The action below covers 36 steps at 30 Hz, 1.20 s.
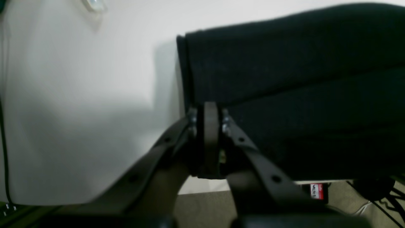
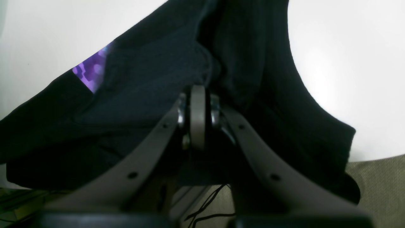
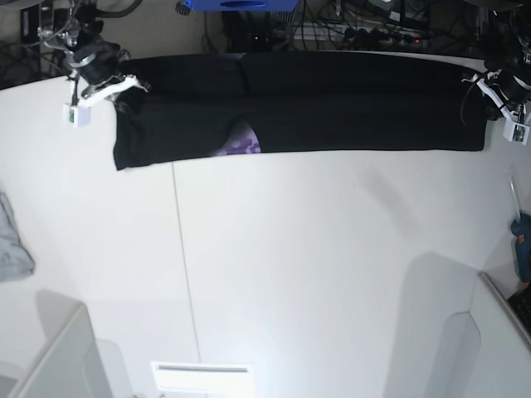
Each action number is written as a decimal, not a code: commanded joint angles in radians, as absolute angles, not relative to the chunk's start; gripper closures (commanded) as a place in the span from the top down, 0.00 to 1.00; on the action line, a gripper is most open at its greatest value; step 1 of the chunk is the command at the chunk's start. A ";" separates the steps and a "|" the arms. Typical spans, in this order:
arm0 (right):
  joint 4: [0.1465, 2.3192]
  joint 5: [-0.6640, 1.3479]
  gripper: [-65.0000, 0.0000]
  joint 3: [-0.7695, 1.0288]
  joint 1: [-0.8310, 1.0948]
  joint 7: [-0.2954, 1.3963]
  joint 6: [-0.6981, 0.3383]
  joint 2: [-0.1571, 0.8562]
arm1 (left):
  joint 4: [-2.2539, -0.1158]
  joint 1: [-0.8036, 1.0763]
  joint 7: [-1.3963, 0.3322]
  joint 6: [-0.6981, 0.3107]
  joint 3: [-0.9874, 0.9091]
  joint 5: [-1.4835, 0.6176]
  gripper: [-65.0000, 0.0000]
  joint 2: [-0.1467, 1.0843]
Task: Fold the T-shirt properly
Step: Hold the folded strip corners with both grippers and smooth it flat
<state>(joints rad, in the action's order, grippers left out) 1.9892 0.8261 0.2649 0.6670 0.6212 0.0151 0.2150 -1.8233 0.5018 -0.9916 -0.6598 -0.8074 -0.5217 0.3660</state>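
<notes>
Stretching across the far edge of a white table [image 3: 274, 265], the T-shirt [image 3: 332, 116] lay as a long black band, already doubled lengthwise, with a small purple patch [image 3: 242, 147] peeking out at its near edge. The right gripper [image 2: 197, 95] sat at one end of the band, its jaws pressed together on bunched black cloth. The left gripper [image 1: 210, 109] sat at the opposite end, jaws likewise pinched on the shirt's corner, where the folded edge showed neat and square.

The step in hand appeared to be carrying the held edge toward the near side to make the next fold. Doing it well would probably mean moving both arms together at even height, keeping the cloth lightly taut between them so no slack wrinkled the middle, and laying the edge down parallel to the near hem.

The table was smooth and pale, with a thin seam running toward the camera. A small grey cloth [image 3: 12, 240] lay at one side, well apart from the shirt. Behind the table, tangled cables [image 3: 365, 25] and equipment crowded a dim background.
</notes>
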 commanded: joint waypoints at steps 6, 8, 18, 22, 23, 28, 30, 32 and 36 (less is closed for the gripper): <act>2.002 0.829 0.23 0.272 0.687 0.602 0.010 0.223 | -1.837 0.516 -0.980 -0.661 -0.825 -0.524 0.50 0.383; 2.002 0.829 0.29 0.272 0.688 0.602 0.010 0.223 | -1.837 0.516 -0.980 -0.661 -0.825 -0.524 0.63 0.383; 2.011 0.829 0.31 0.265 0.708 0.440 0.004 0.223 | -1.854 0.512 -0.980 -0.667 -0.908 -0.532 0.67 0.332; 2.011 0.829 0.28 0.254 0.684 0.404 -0.084 0.223 | -1.851 0.507 -0.980 -0.667 -0.906 -0.532 0.14 0.314; 2.008 0.829 0.22 0.243 0.674 0.418 -0.111 0.223 | -1.850 0.506 -0.980 -0.667 -0.906 -0.533 0.00 0.305; 1.942 0.829 0.00 0.168 0.599 0.466 -0.137 0.222 | -1.827 0.467 -0.980 -0.667 -0.889 -0.524 0.00 0.269; 1.885 0.829 0.00 0.162 0.568 0.466 -0.137 0.222 | -1.791 0.449 -0.978 -0.667 -0.854 -0.524 0.00 0.272; 1.831 0.829 0.00 0.159 0.549 0.466 -0.137 0.222 | -1.739 0.440 -0.978 -0.667 -0.840 -0.524 0.00 0.274; 1.741 0.829 0.00 0.160 0.518 0.461 -0.137 0.229 | -1.646 0.409 -0.977 -0.667 -0.834 -0.522 0.00 0.275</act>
<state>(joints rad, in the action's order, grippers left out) 1.7233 0.8185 0.1570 0.5152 0.4767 -0.1284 0.2176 -1.6264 0.4091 -0.9916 -0.6598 -0.8268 -0.5041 0.2558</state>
